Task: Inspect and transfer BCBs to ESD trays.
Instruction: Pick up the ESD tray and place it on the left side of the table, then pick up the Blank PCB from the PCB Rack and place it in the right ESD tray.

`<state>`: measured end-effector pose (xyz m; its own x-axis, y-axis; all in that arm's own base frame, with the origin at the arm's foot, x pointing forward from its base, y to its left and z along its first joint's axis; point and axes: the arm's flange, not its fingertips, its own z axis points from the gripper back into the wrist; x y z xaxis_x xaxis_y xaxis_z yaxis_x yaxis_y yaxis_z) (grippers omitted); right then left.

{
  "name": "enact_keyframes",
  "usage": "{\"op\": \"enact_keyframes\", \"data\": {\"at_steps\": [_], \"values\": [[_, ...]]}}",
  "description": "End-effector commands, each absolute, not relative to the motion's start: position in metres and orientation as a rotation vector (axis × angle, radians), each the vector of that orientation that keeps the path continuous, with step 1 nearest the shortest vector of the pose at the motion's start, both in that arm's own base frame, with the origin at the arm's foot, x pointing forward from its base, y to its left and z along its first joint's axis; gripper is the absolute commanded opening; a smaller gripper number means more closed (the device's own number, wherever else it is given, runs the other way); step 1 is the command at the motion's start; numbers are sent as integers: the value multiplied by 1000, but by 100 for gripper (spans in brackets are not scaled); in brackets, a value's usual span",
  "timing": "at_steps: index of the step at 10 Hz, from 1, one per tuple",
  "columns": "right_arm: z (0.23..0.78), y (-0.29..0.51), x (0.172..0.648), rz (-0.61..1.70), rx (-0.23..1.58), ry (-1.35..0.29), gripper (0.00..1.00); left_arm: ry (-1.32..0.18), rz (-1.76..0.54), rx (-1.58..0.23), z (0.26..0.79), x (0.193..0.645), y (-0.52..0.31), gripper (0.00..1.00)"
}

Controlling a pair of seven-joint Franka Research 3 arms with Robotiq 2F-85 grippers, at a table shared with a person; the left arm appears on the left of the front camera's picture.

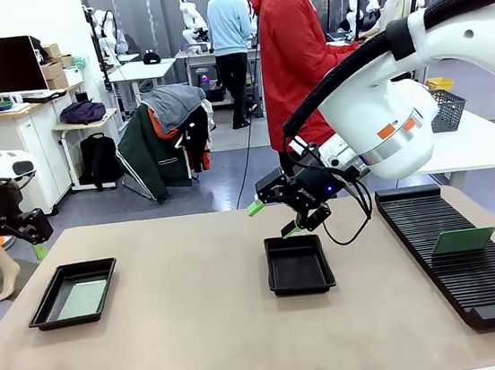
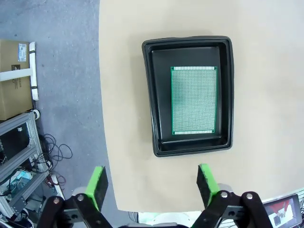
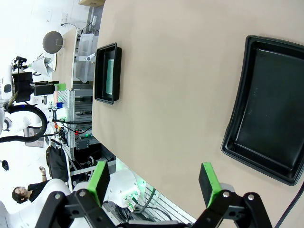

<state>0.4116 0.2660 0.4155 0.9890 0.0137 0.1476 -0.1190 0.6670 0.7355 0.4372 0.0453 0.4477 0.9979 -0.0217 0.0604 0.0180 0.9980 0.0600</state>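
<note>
The beige counter (image 1: 203,335) carries a long black ribbed rack (image 1: 484,273) at the robot's right. Two black trays come next: the middle tray (image 1: 299,269) is empty, and the left tray (image 2: 190,42) sits near the counter's left edge. The right hand (image 1: 273,219) hangs over the middle tray's far rim, fingers apart and empty. The left hand (image 2: 152,185) hovers short of the left tray, fingers spread and empty. One green board (image 2: 194,100) lies flat in the left tray, and another board (image 1: 462,241) stands tilted in the rack.
</note>
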Motion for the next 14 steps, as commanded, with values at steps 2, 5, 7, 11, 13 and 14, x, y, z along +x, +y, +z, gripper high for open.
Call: {"op": "enact_keyframes", "data": {"at_steps": [2,5,7,11,13,14], "values": [[418,267,412,65,823,-126,100,-64,-19,59,445,438,45,100],[418,267,412,65,823,-126,100,-64,-19,59,445,438,45,100],[418,267,412,65,823,-126,100,-64,-19,59,445,438,45,100],[418,267,412,65,823,-126,100,-64,-19,59,445,438,45,100],[416,266,412,75,838,-134,100,-64,-19,59,445,438,45,100],[424,256,405,102,832,-143,100,-64,-19,59,445,438,45,100]]}}
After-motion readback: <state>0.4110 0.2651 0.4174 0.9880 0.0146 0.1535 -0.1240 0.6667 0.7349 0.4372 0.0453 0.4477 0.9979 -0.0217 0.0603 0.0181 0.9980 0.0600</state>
